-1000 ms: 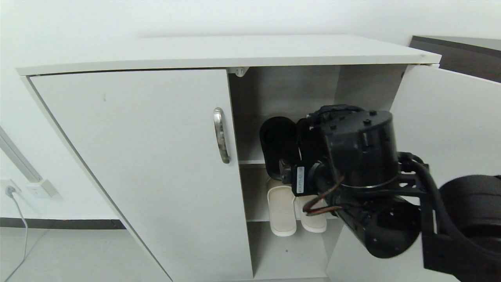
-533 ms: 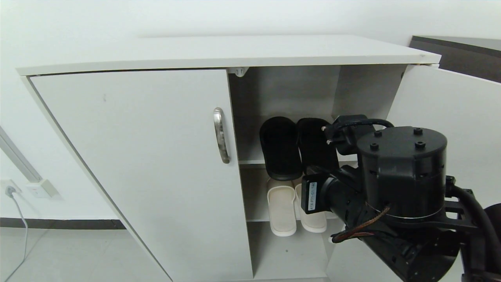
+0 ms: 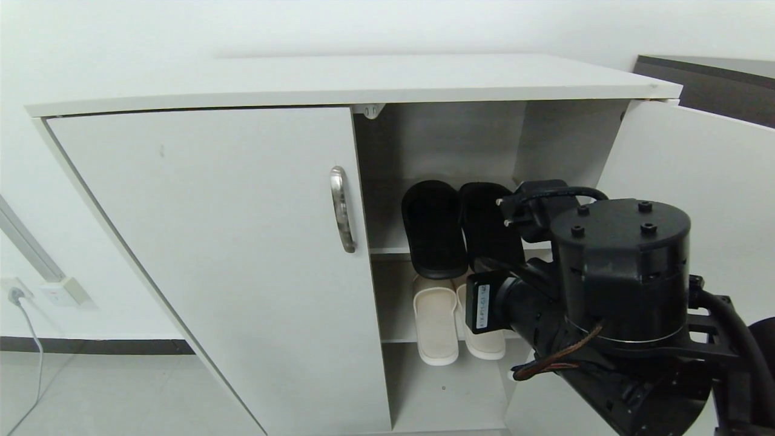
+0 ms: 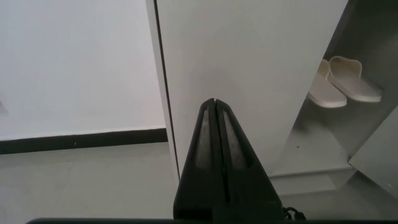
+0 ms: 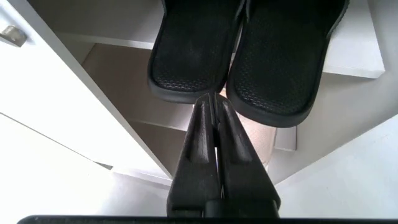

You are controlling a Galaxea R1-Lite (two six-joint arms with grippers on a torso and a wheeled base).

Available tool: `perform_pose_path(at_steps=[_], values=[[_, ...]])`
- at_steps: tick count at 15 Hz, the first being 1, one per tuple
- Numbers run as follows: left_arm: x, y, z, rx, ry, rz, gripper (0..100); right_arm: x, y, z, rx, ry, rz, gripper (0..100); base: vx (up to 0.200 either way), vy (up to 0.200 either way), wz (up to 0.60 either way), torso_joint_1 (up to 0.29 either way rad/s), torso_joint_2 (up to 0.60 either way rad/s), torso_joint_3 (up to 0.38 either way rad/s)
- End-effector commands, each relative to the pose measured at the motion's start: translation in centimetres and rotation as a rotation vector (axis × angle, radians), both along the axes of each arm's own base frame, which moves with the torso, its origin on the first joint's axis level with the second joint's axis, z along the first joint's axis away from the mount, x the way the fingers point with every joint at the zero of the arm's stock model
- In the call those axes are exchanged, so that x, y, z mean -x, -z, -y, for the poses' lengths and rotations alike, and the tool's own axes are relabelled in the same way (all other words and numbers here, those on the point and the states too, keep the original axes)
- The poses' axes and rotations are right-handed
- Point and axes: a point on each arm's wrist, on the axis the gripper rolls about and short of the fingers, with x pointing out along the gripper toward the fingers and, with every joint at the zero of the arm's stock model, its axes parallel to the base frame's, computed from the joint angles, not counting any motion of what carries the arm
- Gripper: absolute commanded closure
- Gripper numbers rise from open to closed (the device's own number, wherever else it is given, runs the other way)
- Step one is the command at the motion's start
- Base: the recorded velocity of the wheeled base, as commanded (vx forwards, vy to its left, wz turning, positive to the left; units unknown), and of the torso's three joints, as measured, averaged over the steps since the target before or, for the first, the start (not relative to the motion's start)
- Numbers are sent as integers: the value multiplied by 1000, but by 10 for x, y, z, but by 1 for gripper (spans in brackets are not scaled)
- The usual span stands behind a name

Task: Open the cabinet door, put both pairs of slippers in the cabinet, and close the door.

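The white cabinet [image 3: 339, 79] has its left door [image 3: 200, 242] closed and its right door [image 3: 684, 181] swung open. A pair of black slippers [image 3: 433, 227] lies on the upper shelf, heels toward me, also seen as black slippers [image 5: 249, 56] close up. A pair of white slippers [image 3: 436, 324] rests on the shelf below, seen too as white slippers [image 4: 345, 81]. My right gripper [image 5: 214, 98] is shut and empty, just in front of the black heels. My left gripper [image 4: 214, 102] is shut and empty, low before the closed door.
The closed door carries a metal handle [image 3: 342, 209]. My right arm [image 3: 611, 284] stands in front of the opening's right half. A wall socket with a cable [image 3: 15, 297] is at the far left above the grey floor [image 4: 81, 186].
My right arm has drawn back out of the cabinet, down and to the right, uncovering the second black slipper. In the last half second its gripper closed.
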Motion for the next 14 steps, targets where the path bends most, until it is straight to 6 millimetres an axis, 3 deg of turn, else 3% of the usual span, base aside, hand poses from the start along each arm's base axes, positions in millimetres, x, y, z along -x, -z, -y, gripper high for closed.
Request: perform_pose_path(at_steps=[1, 14], values=[[0, 0, 0, 0, 0, 0, 100, 0, 3, -1, 9, 0, -4, 100, 0, 0, 0, 0, 0, 0], [0, 0, 0, 0, 2, 0, 100, 1, 11, 2, 52, -1, -14, 100, -200, 0, 0, 1, 2, 3]])
